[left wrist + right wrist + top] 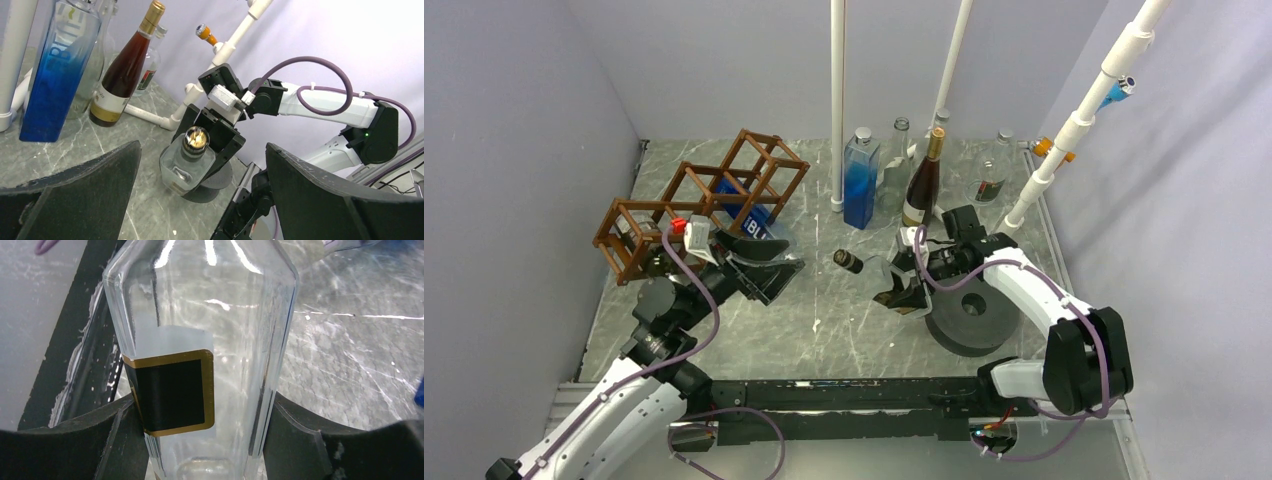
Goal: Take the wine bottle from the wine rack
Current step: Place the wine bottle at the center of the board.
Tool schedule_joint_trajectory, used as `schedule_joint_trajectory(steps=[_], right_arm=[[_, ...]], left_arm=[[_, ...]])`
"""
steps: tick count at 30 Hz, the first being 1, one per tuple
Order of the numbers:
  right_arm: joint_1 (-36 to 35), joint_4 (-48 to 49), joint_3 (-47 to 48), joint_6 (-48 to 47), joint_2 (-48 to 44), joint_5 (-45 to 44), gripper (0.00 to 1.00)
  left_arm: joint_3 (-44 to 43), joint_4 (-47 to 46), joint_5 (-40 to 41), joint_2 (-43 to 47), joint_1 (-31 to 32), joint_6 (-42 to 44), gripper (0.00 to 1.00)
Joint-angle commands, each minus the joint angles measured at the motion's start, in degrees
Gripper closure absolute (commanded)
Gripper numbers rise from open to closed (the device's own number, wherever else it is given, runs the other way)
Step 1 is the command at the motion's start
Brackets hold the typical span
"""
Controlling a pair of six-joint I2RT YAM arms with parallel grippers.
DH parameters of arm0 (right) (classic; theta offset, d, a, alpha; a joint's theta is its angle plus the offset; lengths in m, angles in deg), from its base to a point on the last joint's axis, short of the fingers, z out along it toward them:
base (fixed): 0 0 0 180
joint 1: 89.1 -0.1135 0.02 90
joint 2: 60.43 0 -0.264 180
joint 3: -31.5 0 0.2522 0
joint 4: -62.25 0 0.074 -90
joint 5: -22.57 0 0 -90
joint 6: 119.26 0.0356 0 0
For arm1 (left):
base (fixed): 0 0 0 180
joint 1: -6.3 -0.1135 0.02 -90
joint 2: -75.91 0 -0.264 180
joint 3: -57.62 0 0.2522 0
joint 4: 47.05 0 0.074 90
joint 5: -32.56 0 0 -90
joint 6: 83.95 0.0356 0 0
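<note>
My right gripper [906,285] is shut on a clear square glass bottle [876,273] with a black, gold-edged label [172,392]. It holds the bottle tilted above the table with the dark cap pointing left. Its fingers [295,440] press on both sides of the bottle [210,315]. The brown wooden wine rack [694,195] stands at the back left with a blue bottle [746,217] lying in one cell. My left gripper [769,270] is open and empty just in front of the rack. In the left wrist view the held bottle [187,162] faces my open left gripper [200,200] cap first.
A tall blue bottle [860,180], a dark wine bottle [922,180] and some clear bottles stand at the back. White pipes [837,100] rise beside them. A grey round disc [972,318] lies under the right arm. Grey walls close in both sides.
</note>
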Motion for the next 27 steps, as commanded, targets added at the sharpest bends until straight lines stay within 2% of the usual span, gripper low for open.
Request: schedule_joint_trajectory(steps=[1, 4, 9, 12, 15, 21, 27], right_arm=[[2.4, 10.92, -0.74, 9.4, -3.65, 11.87, 1.0], [3.26, 12.92, -1.15, 11.76, -3.68, 13.18, 1.0], [4.49, 16.95, -2.05, 16.14, -3.53, 14.47, 1.0], [5.06, 18.78, -2.42, 18.4, -3.51, 15.09, 1.0], [5.49, 20.4, -2.7, 20.42, -3.44, 15.37, 1.0], [5.93, 21.4, -2.98, 21.7, -3.34, 15.59, 1.0], [6.04, 21.54, -3.08, 21.67, -3.23, 15.95, 1.0]], left_arm=[[0.88, -5.23, 0.43, -1.87, -0.32, 1.02, 0.01], [1.3, -7.14, 0.46, -3.9, -0.27, -0.28, 0.01], [2.85, -17.7, -2.98, -8.0, -0.29, 0.18, 0.0], [3.25, -21.36, -2.11, -10.05, 0.47, 0.73, 0.0], [3.56, -25.5, -0.28, -12.4, 3.14, 2.56, 0.0], [0.27, -24.89, 6.02, -18.21, 10.25, 10.29, 0.0], [-0.96, -28.99, 13.04, -23.36, 14.5, 13.5, 0.0]])
